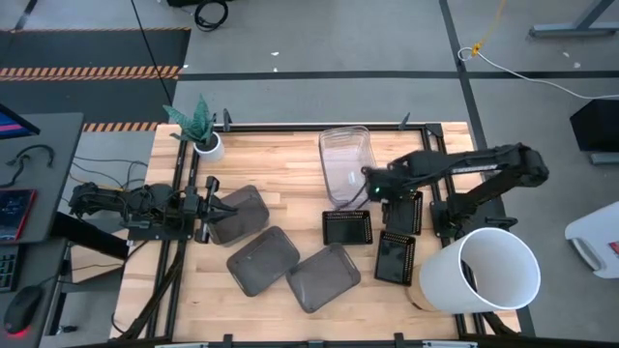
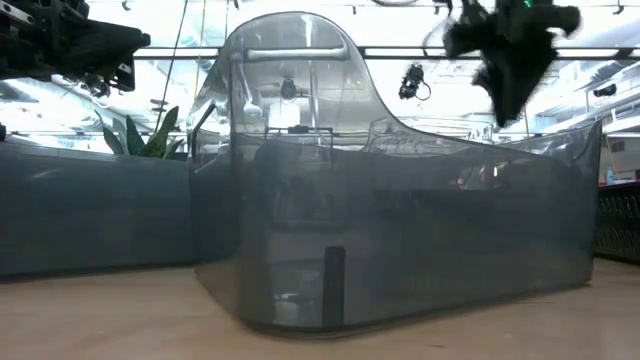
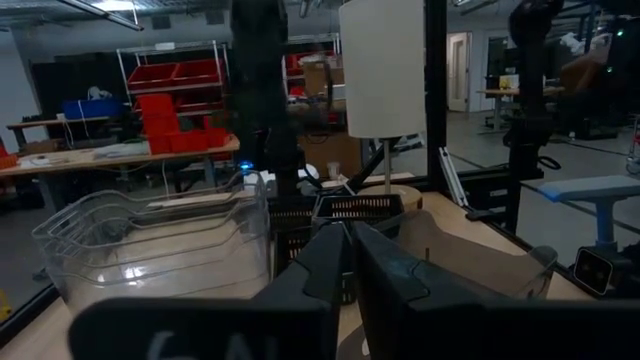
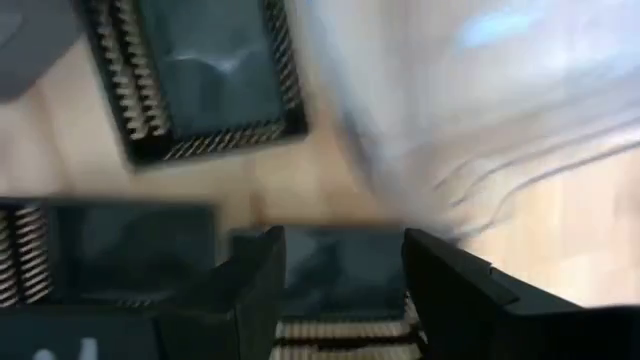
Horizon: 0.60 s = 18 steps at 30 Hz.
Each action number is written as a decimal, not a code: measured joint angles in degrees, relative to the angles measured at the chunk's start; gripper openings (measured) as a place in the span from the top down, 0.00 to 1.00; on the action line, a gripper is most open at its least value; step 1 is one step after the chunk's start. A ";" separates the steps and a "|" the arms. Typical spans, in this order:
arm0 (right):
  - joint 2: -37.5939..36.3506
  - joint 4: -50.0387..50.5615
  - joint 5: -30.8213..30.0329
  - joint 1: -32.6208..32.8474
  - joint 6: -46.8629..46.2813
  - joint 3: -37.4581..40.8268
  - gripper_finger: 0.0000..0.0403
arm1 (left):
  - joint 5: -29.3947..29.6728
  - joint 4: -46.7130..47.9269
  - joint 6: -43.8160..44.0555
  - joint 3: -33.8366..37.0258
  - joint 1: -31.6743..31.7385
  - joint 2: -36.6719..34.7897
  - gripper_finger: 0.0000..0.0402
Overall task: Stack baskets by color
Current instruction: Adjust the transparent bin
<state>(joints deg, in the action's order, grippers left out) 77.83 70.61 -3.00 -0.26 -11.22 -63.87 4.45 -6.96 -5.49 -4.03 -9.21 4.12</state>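
Note:
A stack of clear baskets [image 1: 346, 164] stands at the far middle of the table. Three smoky grey baskets [image 1: 237, 215], [image 1: 263, 259], [image 1: 323, 277] lie singly on the table at the near left. Three black perforated baskets [image 1: 347, 227], [image 1: 396, 258], [image 1: 408, 211] lie singly to their right. My right gripper [image 4: 345, 270] hangs open, pointing down, above a black basket [image 4: 340, 265] beside the clear stack [image 4: 480, 90]. My left gripper [image 3: 348, 245] is shut and level at the table's left, over the edge of a grey basket [image 3: 490, 270], with nothing between its fingers.
A lamp with a large white shade stands at the near right corner, close to the right arm. A small white plant pot [image 1: 206, 145] stands at the far left. In the low view a grey basket [image 2: 400, 240] fills the foreground. Bare wood shows along the near edge.

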 joint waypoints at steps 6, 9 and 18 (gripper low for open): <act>-3.34 0.21 -3.50 1.89 -3.28 1.33 0.50 | 0.00 -0.02 -0.01 0.00 0.00 0.00 0.94; -4.89 -0.44 -4.68 2.40 -4.99 -0.31 0.50 | 0.00 0.00 -0.01 0.00 -0.02 0.00 0.94; -7.18 1.48 -6.54 5.01 -11.60 1.64 0.50 | 0.00 0.08 -0.01 0.00 0.00 0.00 0.92</act>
<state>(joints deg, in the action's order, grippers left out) 70.65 72.10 -9.54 4.75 -22.82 -62.23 4.45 -6.88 -5.49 -4.03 -9.21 4.12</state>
